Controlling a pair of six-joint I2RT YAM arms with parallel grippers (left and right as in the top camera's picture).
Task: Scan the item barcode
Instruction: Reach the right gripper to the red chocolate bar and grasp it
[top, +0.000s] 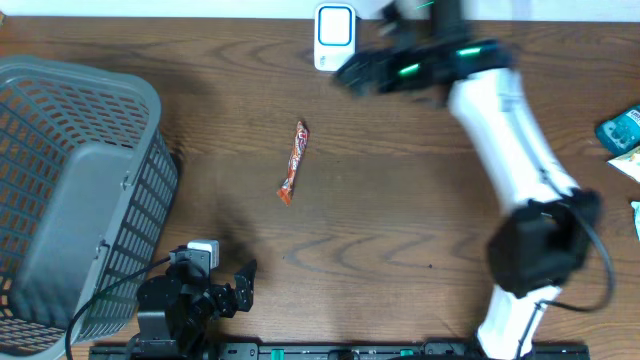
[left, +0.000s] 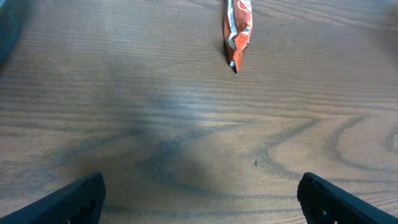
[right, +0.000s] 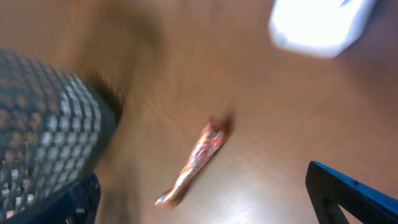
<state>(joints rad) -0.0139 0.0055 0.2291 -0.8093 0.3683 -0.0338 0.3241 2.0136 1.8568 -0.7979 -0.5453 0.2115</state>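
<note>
The item, a slim orange snack packet (top: 293, 162), lies flat on the wooden table, left of centre. The white barcode scanner (top: 334, 35) stands at the far edge. My right gripper (top: 362, 73) hovers, blurred, just right of the scanner and up and to the right of the packet. In the right wrist view its jaws (right: 211, 205) are open and empty, with the packet (right: 193, 163) below them and the scanner (right: 320, 25) at top right. My left gripper (top: 240, 285) rests near the front edge, open (left: 202, 205), with the packet (left: 237, 31) far ahead.
A grey plastic basket (top: 70, 190) fills the left side and also shows in the right wrist view (right: 43, 124). Other packets (top: 625, 130) lie at the right edge of the table.
</note>
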